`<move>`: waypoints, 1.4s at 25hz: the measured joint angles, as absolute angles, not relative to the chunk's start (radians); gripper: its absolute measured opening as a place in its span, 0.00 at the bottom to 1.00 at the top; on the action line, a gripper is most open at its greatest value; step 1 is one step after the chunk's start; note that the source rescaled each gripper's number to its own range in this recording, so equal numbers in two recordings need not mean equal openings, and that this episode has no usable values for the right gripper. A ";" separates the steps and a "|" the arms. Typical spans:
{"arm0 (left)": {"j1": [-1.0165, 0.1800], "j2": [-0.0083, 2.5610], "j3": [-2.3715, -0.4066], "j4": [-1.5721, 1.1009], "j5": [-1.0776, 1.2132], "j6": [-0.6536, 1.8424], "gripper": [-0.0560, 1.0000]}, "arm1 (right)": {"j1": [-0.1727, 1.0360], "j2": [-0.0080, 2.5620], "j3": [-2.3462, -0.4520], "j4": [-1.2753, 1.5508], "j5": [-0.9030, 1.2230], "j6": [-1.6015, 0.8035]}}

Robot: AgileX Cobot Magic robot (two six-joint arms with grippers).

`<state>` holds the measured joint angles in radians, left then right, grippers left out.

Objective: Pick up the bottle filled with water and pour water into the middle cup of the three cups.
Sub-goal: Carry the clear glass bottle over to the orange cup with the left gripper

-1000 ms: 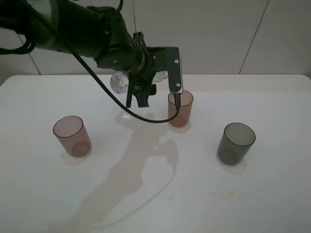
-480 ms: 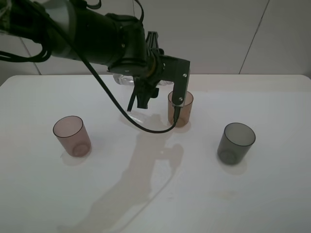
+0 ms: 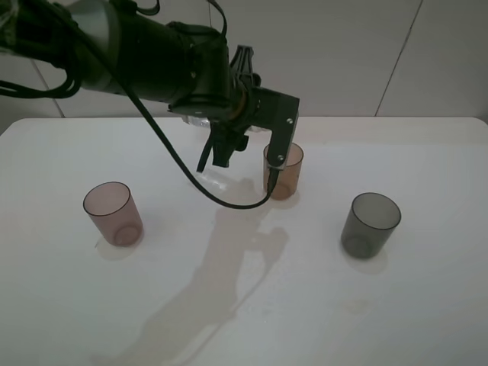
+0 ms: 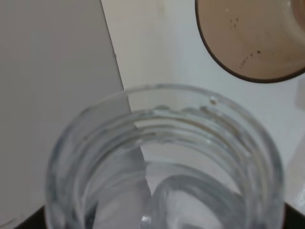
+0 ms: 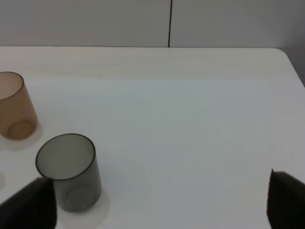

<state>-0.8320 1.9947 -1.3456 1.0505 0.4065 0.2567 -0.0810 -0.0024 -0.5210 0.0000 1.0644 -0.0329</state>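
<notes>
My left gripper (image 3: 219, 151) is shut on the clear bottle (image 3: 196, 120), held in the air just left of the amber middle cup (image 3: 284, 171); the arm hides most of the bottle. In the left wrist view the bottle's open threaded neck (image 4: 162, 143) fills the picture, with the amber cup's rim (image 4: 252, 43) just beyond it. The pinkish-mauve cup (image 3: 113, 213) stands at the left and the dark grey cup (image 3: 370, 225) at the right. My right gripper (image 5: 157, 205) is open and empty, held back from the cups, out of the head camera's view.
The white table (image 3: 252, 305) carries the arm's shadow in the middle. A cable loops down from the left arm (image 3: 229, 200) in front of the amber cup. A pale wall stands behind the table's far edge (image 3: 381, 118).
Since a second ago my left arm has swung right and up, bringing the bottle closer to the amber cup and tipping it flatter. The cups have not moved.
</notes>
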 joint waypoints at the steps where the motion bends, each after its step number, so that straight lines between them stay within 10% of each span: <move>1: -0.832 1.998 -1.346 1.060 0.407 0.262 0.06 | -0.081 -0.002 -0.521 0.000 1.064 -0.033; 35: -0.857 2.138 -1.468 1.226 0.455 0.299 0.06 | -0.081 -0.002 -0.521 0.000 1.064 -0.033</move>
<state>-0.8574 2.1382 -1.4680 1.2264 0.4552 0.2987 -0.0810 -0.0024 -0.5210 0.0000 1.0644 -0.0329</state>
